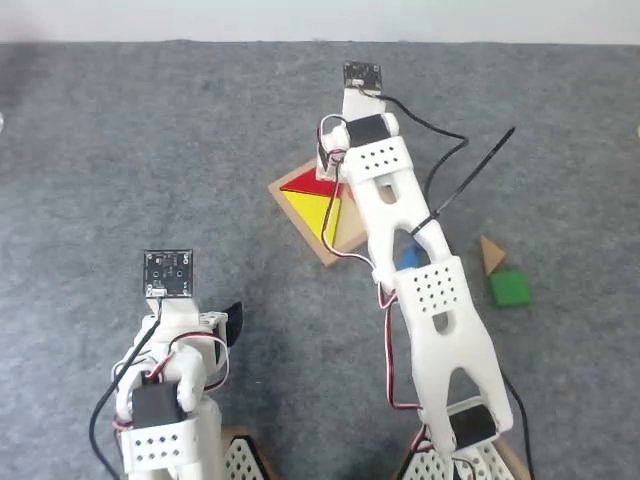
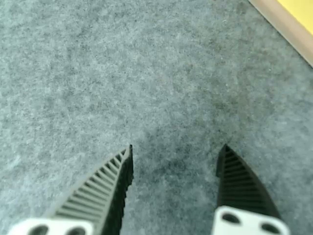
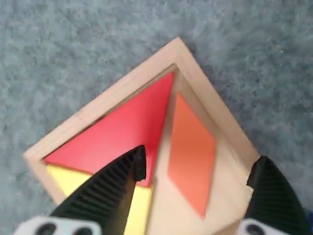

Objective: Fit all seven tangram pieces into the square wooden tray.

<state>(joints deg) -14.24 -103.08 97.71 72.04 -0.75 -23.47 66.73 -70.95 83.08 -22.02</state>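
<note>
**Three pieces in the tray, three beside it**

Three pieces lay in the square wooden tray: one red triangle, one yellow triangle touching it, and one orange parallelogram set slightly apart. The right gripper hung over the tray, spread wide and holding nothing. One finger was above the red triangle's edge, and the parallelogram lay between the fingers. On the grey carpet lay one green square, one tan triangle just beside it, and one blue piece partly under the arm. The left gripper was well apart from the tray, open and empty.
</note>
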